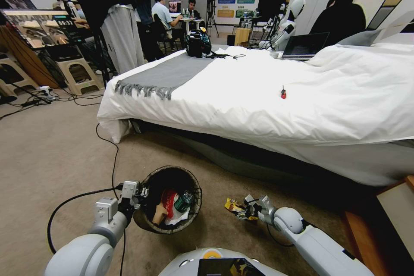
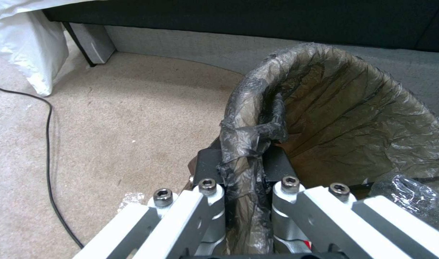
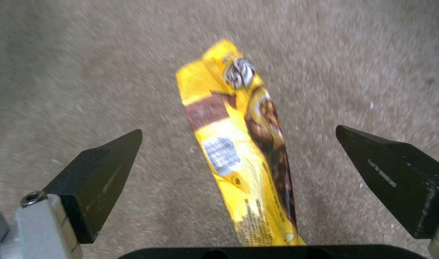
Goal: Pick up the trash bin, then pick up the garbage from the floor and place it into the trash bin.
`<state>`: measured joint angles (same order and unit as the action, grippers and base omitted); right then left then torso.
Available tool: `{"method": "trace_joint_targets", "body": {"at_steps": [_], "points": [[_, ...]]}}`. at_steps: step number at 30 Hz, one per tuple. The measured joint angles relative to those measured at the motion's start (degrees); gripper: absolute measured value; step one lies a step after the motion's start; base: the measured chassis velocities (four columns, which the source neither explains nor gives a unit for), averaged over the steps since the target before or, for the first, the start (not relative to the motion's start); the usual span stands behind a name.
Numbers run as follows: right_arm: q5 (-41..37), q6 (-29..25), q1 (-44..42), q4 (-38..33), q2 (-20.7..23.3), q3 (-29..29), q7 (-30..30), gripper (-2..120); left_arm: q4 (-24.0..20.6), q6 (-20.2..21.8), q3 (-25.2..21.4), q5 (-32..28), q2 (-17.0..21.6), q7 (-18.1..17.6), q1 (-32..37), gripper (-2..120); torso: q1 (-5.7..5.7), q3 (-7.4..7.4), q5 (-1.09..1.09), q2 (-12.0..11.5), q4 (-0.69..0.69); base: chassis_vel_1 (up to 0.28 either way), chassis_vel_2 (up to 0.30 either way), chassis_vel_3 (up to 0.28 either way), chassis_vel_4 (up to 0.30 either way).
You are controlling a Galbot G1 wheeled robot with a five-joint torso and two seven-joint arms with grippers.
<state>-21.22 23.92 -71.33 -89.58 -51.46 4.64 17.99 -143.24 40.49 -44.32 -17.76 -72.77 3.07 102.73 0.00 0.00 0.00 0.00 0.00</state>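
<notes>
The trash bin [image 1: 196, 189], round with a dark bag liner [image 2: 354, 108], sits low at my left front. My left gripper [image 1: 140, 194] is shut on its rim, the fingers pinching the liner edge [image 2: 243, 162]. Inside lie garbage pieces: a red-and-white wrapper [image 1: 169, 200], a small clear bottle [image 1: 183, 201] and a cardboard bit [image 1: 159, 214]. A yellow wrapper [image 1: 233, 205] lies on the carpet to the right of the bin. My right gripper [image 1: 244, 208] is open right over it, and the wrapper [image 3: 233, 144] runs between the two black fingers [image 3: 104, 169].
A white-covered bed [image 1: 267, 108] stands close ahead, with a red-handled screwdriver [image 1: 283, 93], a black backpack and a laptop [image 1: 304, 46] on it. A black cable [image 1: 113, 155] trails over the carpet on the left. Wooden furniture [image 1: 396, 215] stands at the right.
</notes>
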Motion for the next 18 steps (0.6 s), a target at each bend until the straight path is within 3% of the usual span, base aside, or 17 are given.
{"method": "trace_joint_targets", "body": {"at_steps": [18], "points": [[4.1,-1.9,1.2,7.0,-3.7,0.1,-0.9,100,0.0,0.0,0.3,0.0,0.7,0.1,-0.3,6,0.00,0.00,0.00,0.0,0.00,0.000,0.000,0.000,0.000]]}}
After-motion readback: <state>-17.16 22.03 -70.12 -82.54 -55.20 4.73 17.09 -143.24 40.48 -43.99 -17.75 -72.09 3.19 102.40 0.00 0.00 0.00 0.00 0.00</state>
